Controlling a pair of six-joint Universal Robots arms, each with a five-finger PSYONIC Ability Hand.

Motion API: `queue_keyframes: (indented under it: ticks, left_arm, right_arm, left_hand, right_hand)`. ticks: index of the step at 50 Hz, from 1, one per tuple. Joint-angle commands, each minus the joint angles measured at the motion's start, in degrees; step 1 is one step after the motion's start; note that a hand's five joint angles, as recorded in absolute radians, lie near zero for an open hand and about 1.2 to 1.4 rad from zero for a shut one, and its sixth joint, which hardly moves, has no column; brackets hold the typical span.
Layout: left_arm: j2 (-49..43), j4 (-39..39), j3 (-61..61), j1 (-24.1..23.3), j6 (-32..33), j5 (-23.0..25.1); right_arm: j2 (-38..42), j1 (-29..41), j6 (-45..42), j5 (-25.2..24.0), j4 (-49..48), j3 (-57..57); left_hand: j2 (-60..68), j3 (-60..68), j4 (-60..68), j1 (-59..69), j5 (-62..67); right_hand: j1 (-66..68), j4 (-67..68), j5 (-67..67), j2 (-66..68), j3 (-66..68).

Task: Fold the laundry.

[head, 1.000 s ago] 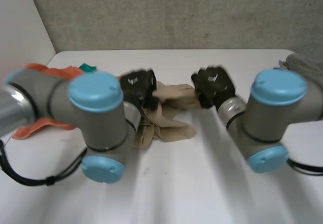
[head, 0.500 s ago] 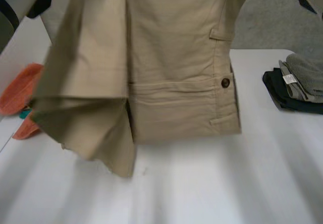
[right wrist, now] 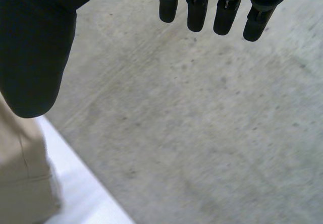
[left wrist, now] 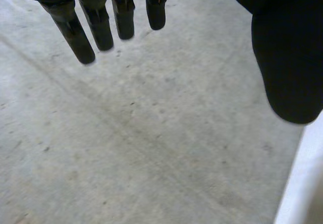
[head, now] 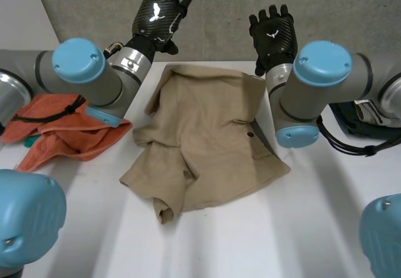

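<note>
I see the beige shorts (head: 203, 140) lying loosely spread, with some wrinkles, in the middle of the white bench (head: 263, 240). My left robot hand (head: 160, 12) and right robot hand (head: 274, 32) hang above the far edge of the bench, with fingers straight, released and grasping nothing. An orange cloth (head: 62, 131) lies at the left and a dark folded pile (head: 366, 118) at the right.

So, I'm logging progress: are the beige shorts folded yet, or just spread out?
Spread out, not folded: the beige shorts lie opened out on the white table, rumpled, with one leg hem curled over.
</note>
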Motion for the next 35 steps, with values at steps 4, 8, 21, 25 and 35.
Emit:
queue_keyframes:
  ticks: [4, 8, 21, 25, 35]
  left_arm:
    - [2.7, -2.2, -2.4, -0.6, -0.8, -13.7]
    - [13.4, -7.0, -13.8, -0.5, -0.8, -17.0]
    - [44.6, -18.2, -58.3, -10.6, -1.2, -19.5]
    - [46.4, -17.3, -67.5, -16.0, -2.2, -20.5]
    - [39.3, -6.1, -74.1, -20.2, -1.7, -27.5]
  right_arm:
    - [-7.7, -0.6, -3.7, 1.6, -1.1, 2.8]
    - [-14.7, -1.5, -4.2, 0.0, 3.3, 9.8]
    - [-28.3, -6.0, -3.9, -12.9, 21.4, 38.2]
    - [-28.9, -6.3, -4.4, -15.2, 22.4, 45.6]
    - [-28.7, -7.1, -4.3, -18.9, 10.6, 57.4]
  left_hand:
    - [-3.4, -3.5, -3.2, -1.0, -3.3]
    - [-3.3, -3.4, -3.1, -1.0, -3.2]
    - [5.1, 5.0, 5.3, 7.4, 5.2]
    - [7.6, 7.5, 7.8, 9.9, 7.7]
    - [14.5, 14.4, 14.7, 16.8, 14.6]
  right_hand:
    - [-2.9, -2.5, -2.7, -2.1, -2.2]
    - [-2.9, -2.5, -2.7, -2.1, -2.2]
    - [-0.1, 0.2, 0.1, 0.6, 0.5]
    - [5.1, 5.4, 5.3, 5.8, 5.7]
    - [7.8, 8.1, 8.0, 8.5, 8.4]
